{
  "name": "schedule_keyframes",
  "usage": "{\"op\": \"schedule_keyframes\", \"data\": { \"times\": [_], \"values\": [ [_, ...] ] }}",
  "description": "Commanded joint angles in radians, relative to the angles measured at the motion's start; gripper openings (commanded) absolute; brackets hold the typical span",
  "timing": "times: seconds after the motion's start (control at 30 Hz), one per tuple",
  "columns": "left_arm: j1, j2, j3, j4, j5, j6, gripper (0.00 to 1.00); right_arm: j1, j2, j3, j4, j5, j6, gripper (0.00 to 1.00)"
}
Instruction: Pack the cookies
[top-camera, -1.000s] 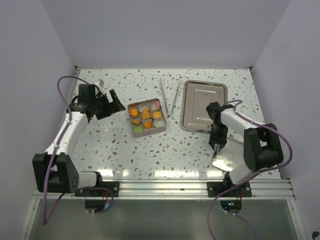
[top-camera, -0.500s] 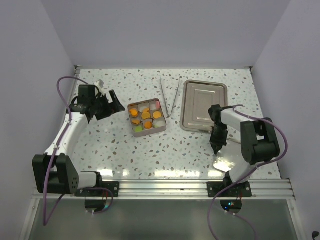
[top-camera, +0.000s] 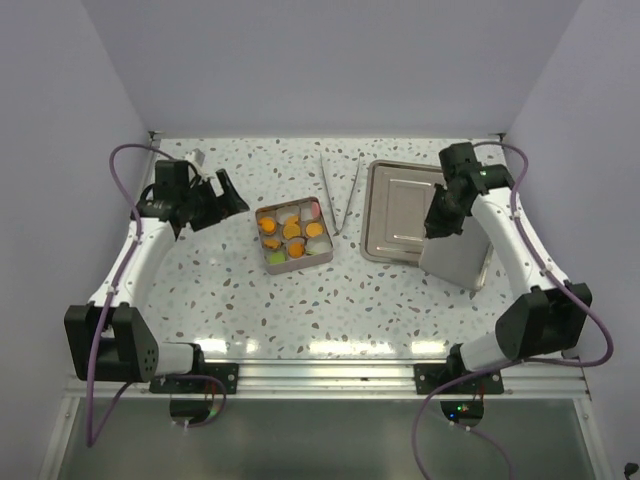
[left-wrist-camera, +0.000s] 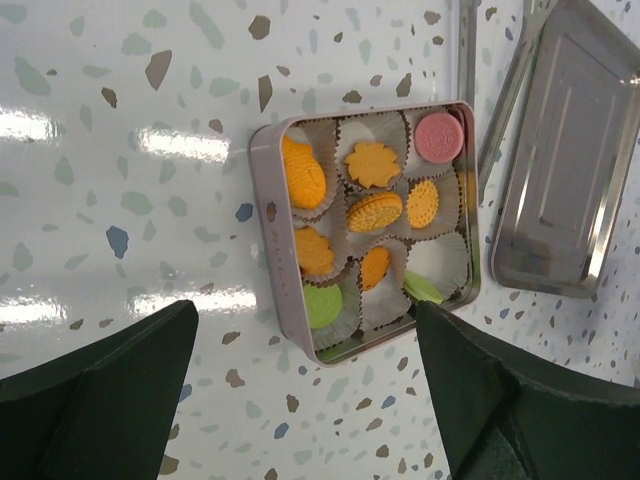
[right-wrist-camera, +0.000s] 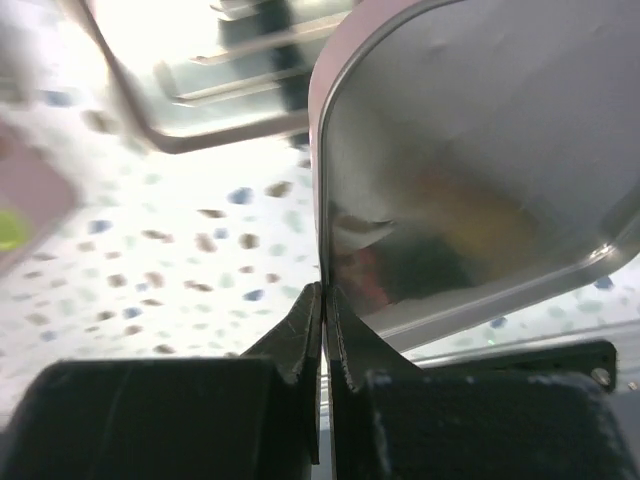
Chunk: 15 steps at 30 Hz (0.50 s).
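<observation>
The cookies (left-wrist-camera: 372, 215) are sitting in their paper cups inside the open square tin (top-camera: 271, 262) near the middle of the table, so the filling looks done and the closing step is in hand. The right gripper (top-camera: 441, 222) is pinching a metal lid (top-camera: 456, 258) by its edge, lifted and tilted by the right edge beside the steel tray (top-camera: 406, 211). The left gripper (left-wrist-camera: 300, 395) is hovering spread wide to the left of the tin; next the lid needs carrying leftward and levelling squarely onto the tin.

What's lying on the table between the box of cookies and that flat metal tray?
A pair of thin metal tongs lies between the square pink tin of cookies and the flat steel tray, seen best from the top view.
</observation>
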Motion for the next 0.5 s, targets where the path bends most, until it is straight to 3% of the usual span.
{"op": "schedule_keyframes", "data": {
  "times": [0.0, 0.13, 0.23, 0.27, 0.33, 0.37, 0.43, 0.47],
  "values": [
    [-0.003, 0.028, 0.089, 0.033, -0.016, -0.018, 0.96, -0.005, -0.033, 0.158, -0.008, -0.169, -0.017, 0.00],
    [-0.003, 0.071, 0.160, 0.058, 0.002, -0.041, 0.96, -0.005, 0.011, 0.243, 0.202, -0.627, 0.113, 0.00],
    [0.002, 0.104, 0.194, 0.121, 0.073, -0.093, 0.96, 0.002, 0.027, 0.191, 0.593, -0.885, 0.368, 0.00],
    [0.010, 0.114, 0.197, 0.147, 0.103, -0.113, 0.96, 0.002, 0.037, 0.169, 0.841, -0.926, 0.455, 0.00],
    [0.020, 0.141, 0.179, 0.271, 0.221, -0.205, 0.96, 0.009, 0.064, 0.116, 1.109, -0.992, 0.736, 0.00],
    [0.045, 0.158, 0.163, 0.326, 0.308, -0.247, 0.96, 0.018, 0.097, 0.094, 1.375, -1.018, 0.829, 0.00],
    [0.063, 0.170, 0.093, 0.574, 0.392, -0.405, 0.97, 0.031, 0.148, 0.093, 1.601, -1.033, 1.081, 0.00],
    [0.068, 0.175, 0.067, 0.667, 0.429, -0.464, 0.97, 0.038, 0.174, 0.094, 1.828, -1.034, 1.165, 0.00]
  ]
}}
